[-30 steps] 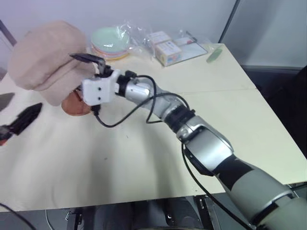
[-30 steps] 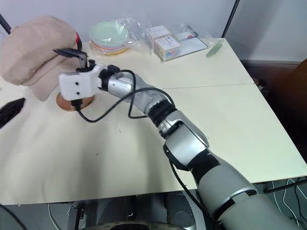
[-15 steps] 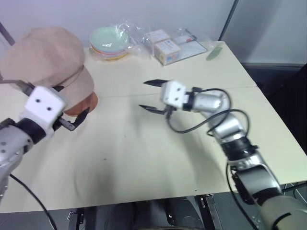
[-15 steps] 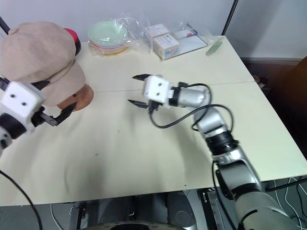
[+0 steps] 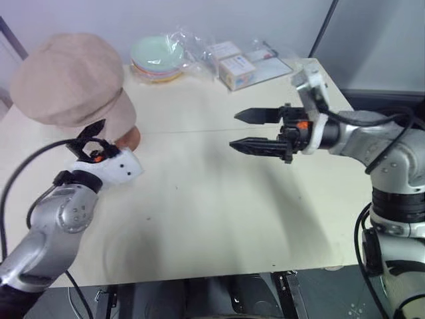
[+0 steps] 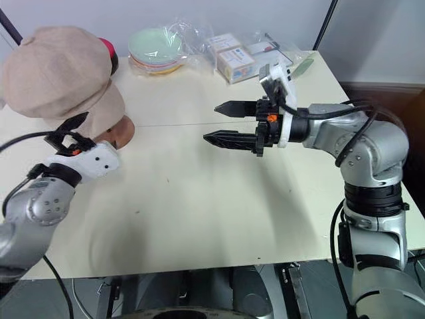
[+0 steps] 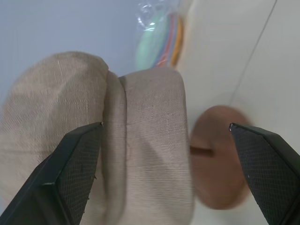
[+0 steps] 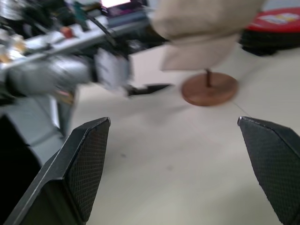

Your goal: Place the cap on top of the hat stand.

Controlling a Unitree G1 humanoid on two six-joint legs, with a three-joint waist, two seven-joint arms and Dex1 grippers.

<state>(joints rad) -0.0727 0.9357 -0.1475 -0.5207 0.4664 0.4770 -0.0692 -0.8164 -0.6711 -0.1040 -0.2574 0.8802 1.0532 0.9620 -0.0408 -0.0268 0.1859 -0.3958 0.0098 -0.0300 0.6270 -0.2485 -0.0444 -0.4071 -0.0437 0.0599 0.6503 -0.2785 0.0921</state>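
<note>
Already seated: cap point(image 5: 70, 80) sits on the hat stand point(image 6: 116, 135) at the bench's point(image 5: 219, 199) far left. Both pincers released — left pincer point(image 5: 93, 136) just beside the brim, right pincer point(image 6: 222, 123) well apart. Your risk: clip the brim or base and it tips.

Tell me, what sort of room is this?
Probably a lab or test room: a plain table with a cap on a stand, bagged plates and boxes, and bare cables below.

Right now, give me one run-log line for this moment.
cap: on hat stand | left tool: open, empty, beside cap | right tool: open, empty, over table
</note>
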